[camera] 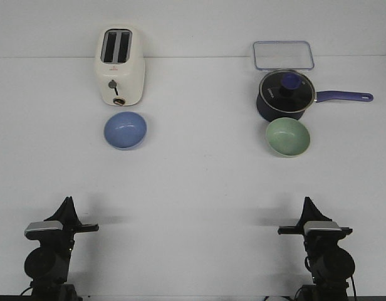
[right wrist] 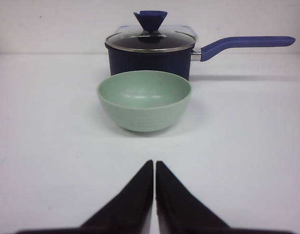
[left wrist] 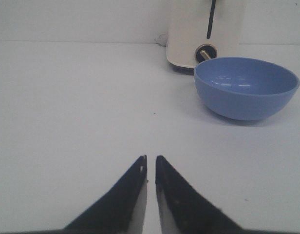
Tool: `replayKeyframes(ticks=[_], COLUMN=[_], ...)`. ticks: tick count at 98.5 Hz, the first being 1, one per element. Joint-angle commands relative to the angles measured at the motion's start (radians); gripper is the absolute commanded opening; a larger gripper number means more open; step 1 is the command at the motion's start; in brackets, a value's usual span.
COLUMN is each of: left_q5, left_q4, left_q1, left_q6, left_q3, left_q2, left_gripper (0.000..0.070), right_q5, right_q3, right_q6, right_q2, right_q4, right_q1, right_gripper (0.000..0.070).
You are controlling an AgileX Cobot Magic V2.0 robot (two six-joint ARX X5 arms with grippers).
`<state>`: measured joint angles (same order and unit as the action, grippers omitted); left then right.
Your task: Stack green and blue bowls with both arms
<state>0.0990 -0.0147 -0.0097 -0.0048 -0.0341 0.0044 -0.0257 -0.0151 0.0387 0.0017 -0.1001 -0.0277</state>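
Both grippers, left gripper (left wrist: pixel 151 158) and right gripper (right wrist: pixel 154 163), have fingers nearly together, holding nothing. Only the front and right wrist views show the clear container (camera: pixel 283 55) near the bench's far edge.

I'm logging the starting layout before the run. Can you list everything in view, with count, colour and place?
Round matte blue bowl: one, periwinkle blue, left half of the table, upright, just in front of the toaster.
Round matte green bowl: one, pale sage green, right half, upright, just in front of the saucepan.
Two-slot toaster: one, cream, back left.
Lidded saucepan: one, dark navy with glass lid, blue knob and a long blue handle pointing right, back right.
Clear rectangular container: one, transparent with bluish rim, behind the saucepan.
Table: one, white.
Left gripper: one, black, near left edge, shut, holding nothing.
Right gripper: one, black, near right edge, shut, holding nothing.
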Motion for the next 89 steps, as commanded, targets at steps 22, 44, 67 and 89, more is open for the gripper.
replayKeyframes(ticks=[22, 44, 67, 89], left_q5=[-0.003, -0.003, -0.003, -0.003], left_q4=[-0.014, -0.014, -0.014, -0.014], left_q1=[-0.001, -0.001, -0.001, -0.001], left_q6=[0.015, 0.015, 0.015, 0.015], left_q3=[0.02, 0.02, 0.02, 0.02], left_q2=[-0.001, -0.001, -0.001, -0.001], left_gripper=[0.0015, 0.0015, 0.0015, 0.0015], right_q5=[-0.001, -0.001, -0.001, -0.02], right_q3=[0.002, 0.002, 0.002, 0.002], right_q6=[-0.003, -0.003, -0.003, 0.08], right_q2=[-0.001, -0.001, -0.001, -0.001], right_q4=[0.011, 0.011, 0.011, 0.011], right_q1=[0.0, 0.0, 0.0, 0.0], right_gripper=[0.0013, 0.0013, 0.0013, 0.0012])
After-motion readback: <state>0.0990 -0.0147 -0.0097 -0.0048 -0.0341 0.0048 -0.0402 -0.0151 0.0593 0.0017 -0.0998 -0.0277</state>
